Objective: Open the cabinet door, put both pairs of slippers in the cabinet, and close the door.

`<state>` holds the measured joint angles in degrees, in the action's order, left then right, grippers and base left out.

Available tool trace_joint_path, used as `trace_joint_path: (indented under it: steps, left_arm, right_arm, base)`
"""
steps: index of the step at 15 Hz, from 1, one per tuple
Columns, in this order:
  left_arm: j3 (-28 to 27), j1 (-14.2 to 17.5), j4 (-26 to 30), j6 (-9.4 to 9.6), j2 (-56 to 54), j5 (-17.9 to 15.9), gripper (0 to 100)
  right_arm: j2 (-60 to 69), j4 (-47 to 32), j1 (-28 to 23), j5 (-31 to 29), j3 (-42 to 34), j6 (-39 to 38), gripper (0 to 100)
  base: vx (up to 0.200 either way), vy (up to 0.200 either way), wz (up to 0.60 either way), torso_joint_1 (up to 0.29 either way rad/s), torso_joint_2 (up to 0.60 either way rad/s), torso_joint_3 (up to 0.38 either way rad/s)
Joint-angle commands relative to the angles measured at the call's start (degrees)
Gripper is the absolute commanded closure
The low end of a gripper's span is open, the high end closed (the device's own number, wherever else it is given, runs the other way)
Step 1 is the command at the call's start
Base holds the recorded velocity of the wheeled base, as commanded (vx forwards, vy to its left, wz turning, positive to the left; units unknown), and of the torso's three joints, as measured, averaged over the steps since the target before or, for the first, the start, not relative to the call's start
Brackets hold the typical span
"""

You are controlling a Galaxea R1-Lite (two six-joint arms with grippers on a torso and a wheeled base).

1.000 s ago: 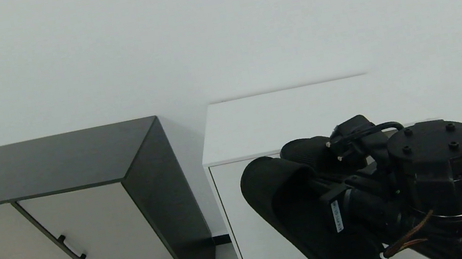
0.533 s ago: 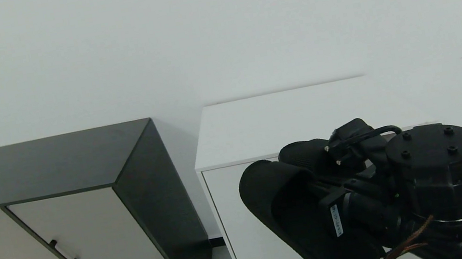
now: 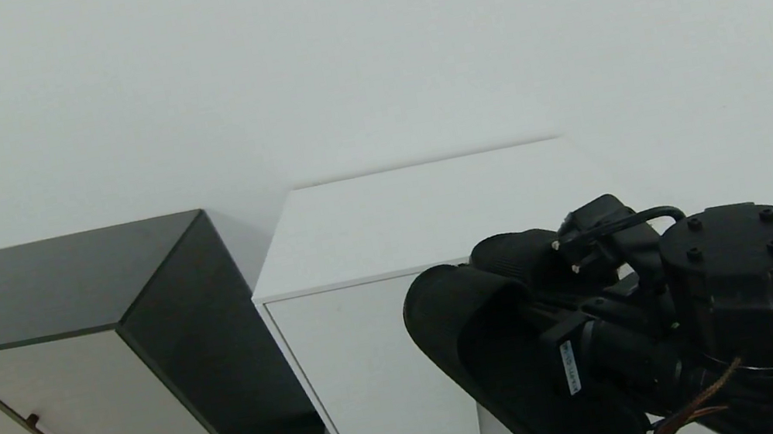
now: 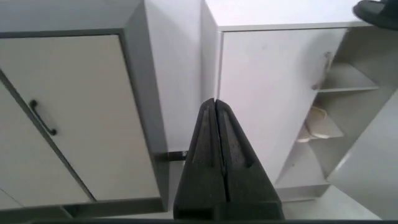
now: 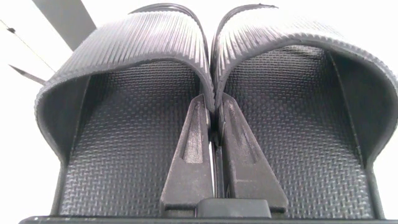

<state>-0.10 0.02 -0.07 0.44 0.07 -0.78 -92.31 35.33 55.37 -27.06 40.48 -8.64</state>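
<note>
— Which shelf in your white cabinet [image 4: 267, 93] has something on it?
— Look at the middle shelf [image 4: 336, 130]. You can see pale slippers [image 4: 316, 122] lying on it, under the top shelf [image 4: 351, 78].

I am holding the black slippers [image 3: 468, 329] with my right arm [image 3: 747, 282] before the white cabinet [image 3: 381, 375], beside a dark-topped cabinet [image 3: 52, 281].

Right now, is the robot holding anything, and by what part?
The right gripper pinches the black slippers by their touching inner strap edges; the left gripper is shut on nothing.
</note>
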Motion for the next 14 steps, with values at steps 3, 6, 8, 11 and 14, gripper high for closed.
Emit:
trace_joint_path:
  steps: [3,6,8,11,14]
  left_arm:
    - [0.0,0.0,0.0,0.09,0.0,0.0,100]
    - [0.0,0.1,0.0,0.09,0.0,0.0,100]
    - [0.0,0.1,0.0,0.09,0.0,0.0,100]
    - [0.0,0.1,0.0,0.09,0.0,0.0,100]
    - [0.0,0.1,0.0,0.09,0.0,0.0,100]
  right_arm:
    - [0.2,0.0,0.1,0.0,-0.2,0.0,100]
    - [0.2,0.0,0.6,0.0,-0.2,0.0,100]
    - [0.2,0.0,0.7,0.0,-0.4,0.0,100]
    - [0.2,0.0,0.8,0.3,-0.4,0.0,100]
    - [0.1,0.0,0.8,0.3,-1.0,0.1,100]
  base:
    - [0.0,-0.2,0.0,0.002,0.0,0.004]
    - [0.0,-0.2,0.0,0.002,0.0,0.002]
    - [0.0,-0.1,0.0,0.001,0.0,0.001]
    - [0.0,0.0,0.0,0.0,0.0,0.0]
    - [0.0,0.0,0.0,0.0,0.0,0.0]
